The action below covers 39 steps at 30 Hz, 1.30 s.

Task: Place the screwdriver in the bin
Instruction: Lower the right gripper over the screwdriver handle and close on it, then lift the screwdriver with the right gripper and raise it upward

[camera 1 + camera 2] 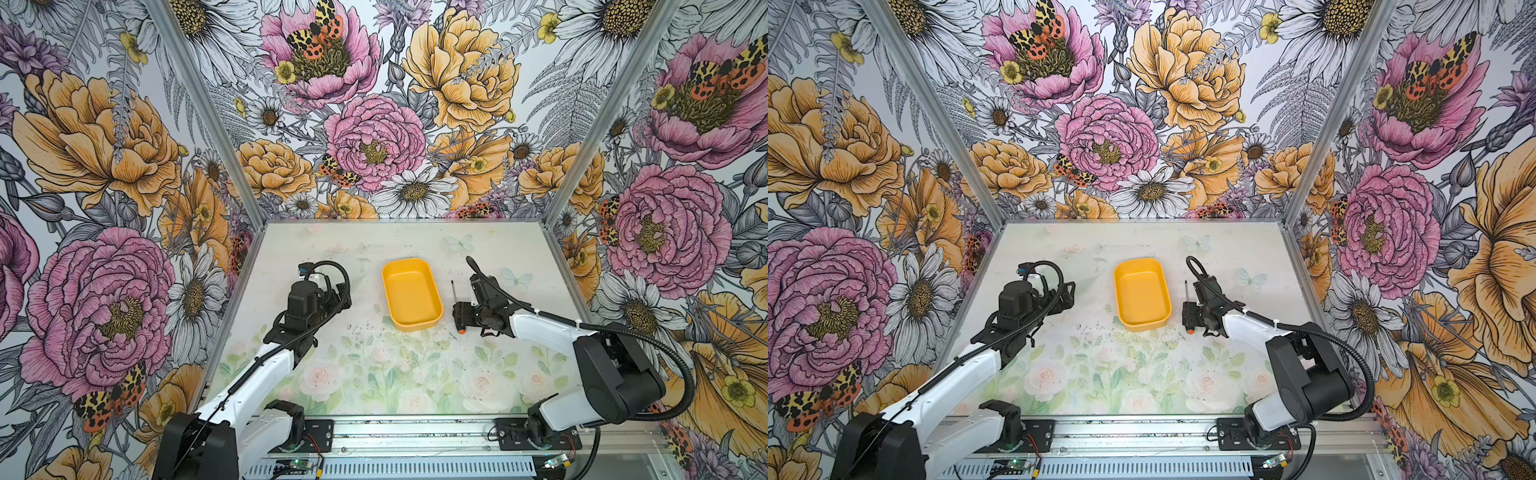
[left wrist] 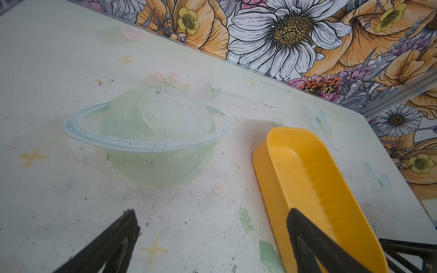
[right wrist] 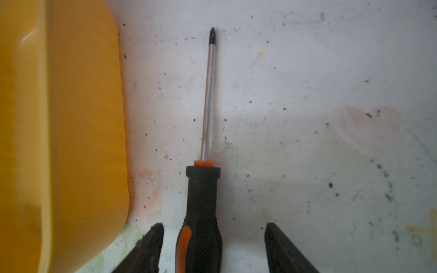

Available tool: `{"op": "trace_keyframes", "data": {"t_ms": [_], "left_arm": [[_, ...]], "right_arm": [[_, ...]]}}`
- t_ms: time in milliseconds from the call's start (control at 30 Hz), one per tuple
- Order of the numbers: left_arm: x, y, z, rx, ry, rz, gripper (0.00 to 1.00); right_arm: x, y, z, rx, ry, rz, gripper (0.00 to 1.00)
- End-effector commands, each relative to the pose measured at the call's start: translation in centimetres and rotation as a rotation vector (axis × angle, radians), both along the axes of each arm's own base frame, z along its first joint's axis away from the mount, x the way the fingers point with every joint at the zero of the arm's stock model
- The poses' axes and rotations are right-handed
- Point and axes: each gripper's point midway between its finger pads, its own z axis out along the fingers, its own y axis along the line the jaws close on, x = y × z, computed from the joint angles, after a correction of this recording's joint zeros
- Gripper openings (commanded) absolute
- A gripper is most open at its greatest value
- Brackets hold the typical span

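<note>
The screwdriver [image 3: 201,196] lies flat on the table just right of the bin [image 3: 71,118], its shaft pointing toward the back wall. In both top views its thin shaft [image 1: 454,293] [image 1: 1187,291] and orange end show on either side of my right gripper [image 1: 461,313] [image 1: 1190,313]. My right gripper [image 3: 214,225] is low over the black and orange handle, straddling it. Its jaws are open, with a gap on each side of the handle. The yellow-orange bin [image 1: 411,295] [image 1: 1142,295] [image 2: 305,175] is empty. My left gripper [image 2: 212,211] [image 1: 1069,289] hangs open left of the bin, holding nothing.
The table [image 1: 374,374] carries a pale printed floral pattern with dark specks. Flowered walls close it in at the back and both sides. A metal rail [image 1: 415,436] with the arm bases runs along the front edge.
</note>
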Motion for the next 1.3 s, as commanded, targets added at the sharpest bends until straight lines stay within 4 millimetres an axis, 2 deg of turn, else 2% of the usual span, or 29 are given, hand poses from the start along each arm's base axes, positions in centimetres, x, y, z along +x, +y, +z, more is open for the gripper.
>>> {"op": "trace_keyframes", "data": {"t_ms": [0,333,600,667,800,933,1033,1167,1267], "left_arm": [[0.3,0.1,1.3,0.016,-0.025,-0.002,0.99],[0.6,-0.5,0.8,-0.006,-0.010,-0.018,0.99],[0.5,-0.7,0.6,-0.004,-0.007,-0.029,0.99],[0.5,-0.7,0.6,-0.003,-0.010,-0.032,0.99],[0.5,-0.7,0.6,-0.003,-0.011,-0.031,0.99],[0.5,-0.7,0.5,-0.002,-0.007,-0.031,0.99],[0.5,-0.8,0.4,-0.002,-0.005,-0.034,0.99],[0.4,-0.9,0.3,-0.002,-0.002,-0.040,0.99],[0.4,-0.8,0.3,0.002,-0.001,-0.040,0.99]], "right_arm": [[0.8,0.3,0.4,-0.027,-0.021,0.002,0.66],[0.4,0.8,-0.8,-0.070,0.001,0.012,0.56],[0.1,0.2,-1.9,-0.105,0.028,-0.006,0.50],[0.1,0.2,-2.1,-0.107,0.033,-0.006,0.46],[-0.1,0.2,-2.3,-0.107,0.042,-0.005,0.29],[-0.1,0.5,-2.0,-0.089,0.045,-0.001,0.13],[-0.2,0.7,-1.7,-0.055,0.054,0.008,0.08],[0.0,0.3,-0.7,0.033,0.070,-0.007,0.05],[0.5,-0.4,1.0,0.164,0.075,-0.050,0.04]]}}
